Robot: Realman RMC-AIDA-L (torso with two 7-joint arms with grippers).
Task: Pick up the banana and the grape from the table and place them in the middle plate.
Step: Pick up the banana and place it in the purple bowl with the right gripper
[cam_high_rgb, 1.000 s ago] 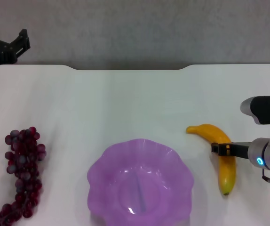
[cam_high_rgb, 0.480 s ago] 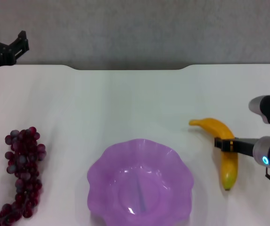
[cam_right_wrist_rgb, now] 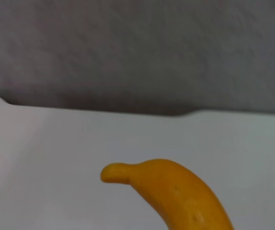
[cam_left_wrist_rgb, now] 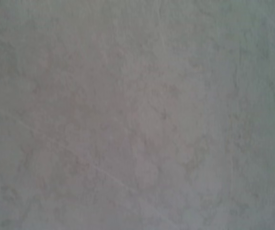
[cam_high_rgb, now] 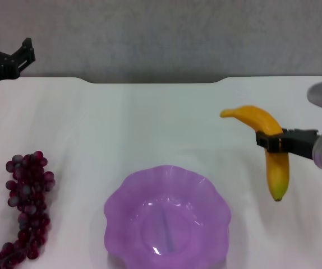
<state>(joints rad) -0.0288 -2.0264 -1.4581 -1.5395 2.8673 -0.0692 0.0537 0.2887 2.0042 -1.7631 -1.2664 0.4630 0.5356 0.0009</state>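
Note:
My right gripper [cam_high_rgb: 271, 141] is shut on the yellow-orange banana [cam_high_rgb: 265, 145] at its middle and holds it above the white table [cam_high_rgb: 150, 123], to the right of the purple scalloped plate [cam_high_rgb: 167, 219]. The banana's greenish tip points down toward me. The banana's stem end fills the lower part of the right wrist view [cam_right_wrist_rgb: 176, 191]. The dark red-purple grape bunch [cam_high_rgb: 26, 207] lies on the table at the left, left of the plate. My left gripper [cam_high_rgb: 9, 59] is parked at the far left, beyond the table's back edge.
A grey wall [cam_high_rgb: 161, 33] runs behind the table's back edge. The left wrist view shows only a grey mottled surface [cam_left_wrist_rgb: 137, 115].
My right gripper has lifted the banana off the table and carried it up and slightly to the right. The plate, the grapes and the left arm have not moved.

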